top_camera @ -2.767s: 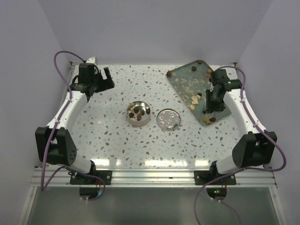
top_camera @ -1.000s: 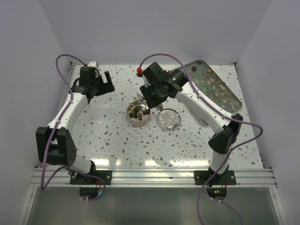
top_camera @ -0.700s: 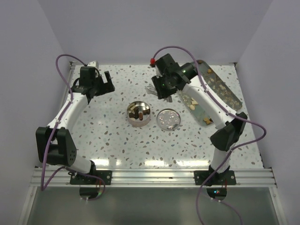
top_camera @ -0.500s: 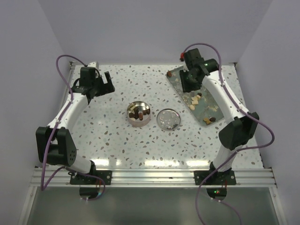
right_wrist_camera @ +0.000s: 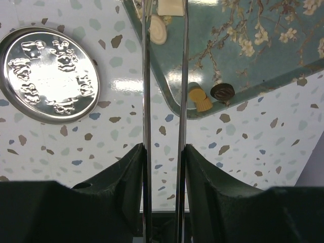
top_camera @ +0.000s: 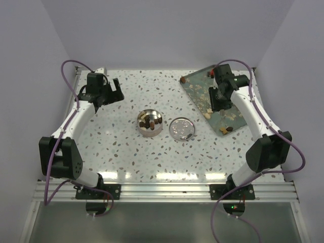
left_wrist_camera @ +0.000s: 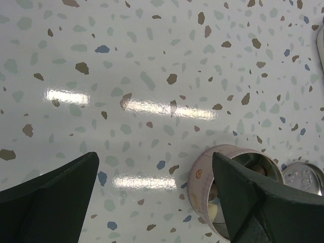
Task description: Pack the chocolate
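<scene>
Chocolate [top_camera: 148, 121] was found in two places. Several brown and pale lumps lay inside the round metal tin [top_camera: 150, 133], which stood near the middle of the speckled table [top_camera: 126, 157]. Other lumps were scattered over the teal tray [top_camera: 197, 88] at the far right, which was printed with white blossom branches.

In the right wrist view, a dark brown piece [right_wrist_camera: 221, 91] and a tan piece [right_wrist_camera: 200, 98] were seen touching each other at the near corner of the tray. A pale round piece [right_wrist_camera: 158, 33] and a cream square [right_wrist_camera: 169, 6] lay farther along it.

The lid [top_camera: 181, 129] lay flat on the table just right of the tin, apart from it. Raised figures were embossed on its face, but no writing could be read there. A small orange motif was printed on the pinkish wall of the tin, also unreadable.

The right gripper [top_camera: 217, 98] was held above the tray, its fingers clamped on a pair of slim metal tweezers [right_wrist_camera: 147, 76]. The blades stood slightly apart, and their tips ran out of view, so it could not be told whether any chocolate was pinched.

The left gripper [top_camera: 110, 93] was held at the far left of the table, spread wide and holding nothing.
</scene>
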Motion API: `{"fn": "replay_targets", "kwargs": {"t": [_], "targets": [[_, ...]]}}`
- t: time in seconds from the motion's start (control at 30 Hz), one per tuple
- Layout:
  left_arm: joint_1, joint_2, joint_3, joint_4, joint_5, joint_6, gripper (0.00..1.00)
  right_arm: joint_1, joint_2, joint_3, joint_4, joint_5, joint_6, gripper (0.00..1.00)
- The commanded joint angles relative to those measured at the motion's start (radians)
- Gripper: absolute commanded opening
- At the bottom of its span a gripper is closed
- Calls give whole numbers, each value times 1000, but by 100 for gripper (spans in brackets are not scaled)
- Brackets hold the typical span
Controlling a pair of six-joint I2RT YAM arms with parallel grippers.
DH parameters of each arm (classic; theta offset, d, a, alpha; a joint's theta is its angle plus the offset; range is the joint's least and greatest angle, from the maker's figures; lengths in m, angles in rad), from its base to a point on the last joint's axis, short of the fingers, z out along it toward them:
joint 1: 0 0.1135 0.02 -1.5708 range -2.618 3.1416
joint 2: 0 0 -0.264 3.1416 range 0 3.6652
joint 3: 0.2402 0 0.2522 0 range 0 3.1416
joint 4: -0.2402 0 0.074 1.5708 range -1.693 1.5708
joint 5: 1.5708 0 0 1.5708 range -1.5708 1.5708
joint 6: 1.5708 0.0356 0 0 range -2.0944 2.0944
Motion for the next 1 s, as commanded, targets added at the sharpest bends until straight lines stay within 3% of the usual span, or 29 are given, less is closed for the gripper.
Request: {"fn": "replay_targets", "kwargs": {"t": [0.0,0.97], "targets": [[-2,-17,-6,23,13,8,100,-15,-23,4,49,18,-20,39],[-2,-15,-23,24,5,5,100,-36,-23,-96,89,-12,-17,44]]}}
